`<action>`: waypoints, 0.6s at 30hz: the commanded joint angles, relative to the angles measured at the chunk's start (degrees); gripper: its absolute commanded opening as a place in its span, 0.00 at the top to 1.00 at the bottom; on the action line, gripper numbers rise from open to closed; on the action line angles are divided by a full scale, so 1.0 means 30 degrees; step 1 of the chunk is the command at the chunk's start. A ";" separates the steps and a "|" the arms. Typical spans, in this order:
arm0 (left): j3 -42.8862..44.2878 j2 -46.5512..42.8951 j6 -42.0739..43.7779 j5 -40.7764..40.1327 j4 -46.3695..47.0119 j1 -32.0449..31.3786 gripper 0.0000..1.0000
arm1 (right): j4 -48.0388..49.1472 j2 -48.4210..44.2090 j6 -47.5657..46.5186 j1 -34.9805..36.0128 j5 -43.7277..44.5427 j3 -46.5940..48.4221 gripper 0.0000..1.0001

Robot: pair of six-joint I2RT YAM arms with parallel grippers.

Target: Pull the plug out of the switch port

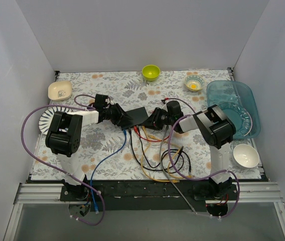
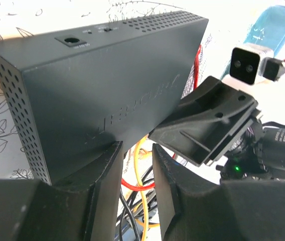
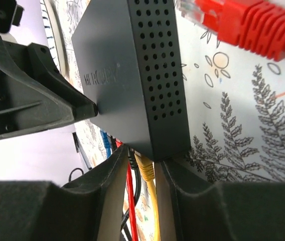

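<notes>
The black network switch (image 1: 138, 116) lies mid-table, with blue, red, black and yellow cables leaving its near edge. My left gripper (image 1: 121, 118) is at its left end. In the left wrist view its jaws (image 2: 136, 150) stand a narrow gap apart with nothing between them, the left finger (image 2: 102, 191) touching the switch (image 2: 107, 75). My right gripper (image 1: 153, 120) is at the right end. In the right wrist view its jaws (image 3: 141, 165) close on the yellow plug (image 3: 146, 170) and a black plug beside it, at the switch (image 3: 132, 75). A loose red plug (image 3: 233, 20) lies on the mat.
Loose cable coils (image 1: 167, 160) lie in front of the switch. A teal tray (image 1: 233, 108) is at the right and a white bowl (image 1: 246, 155) near it. A green bowl (image 1: 150, 72) and a small patterned bowl (image 1: 194, 83) are at the back. A cream dish (image 1: 59, 90) and a white plate (image 1: 45, 120) are at the left.
</notes>
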 commanded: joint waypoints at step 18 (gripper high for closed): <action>-0.1048 -0.0806 -0.1280 0.3383 0.3196 -0.0700 0.69 | -0.0832 0.0138 -0.0444 -0.0054 0.0103 -0.1306 0.99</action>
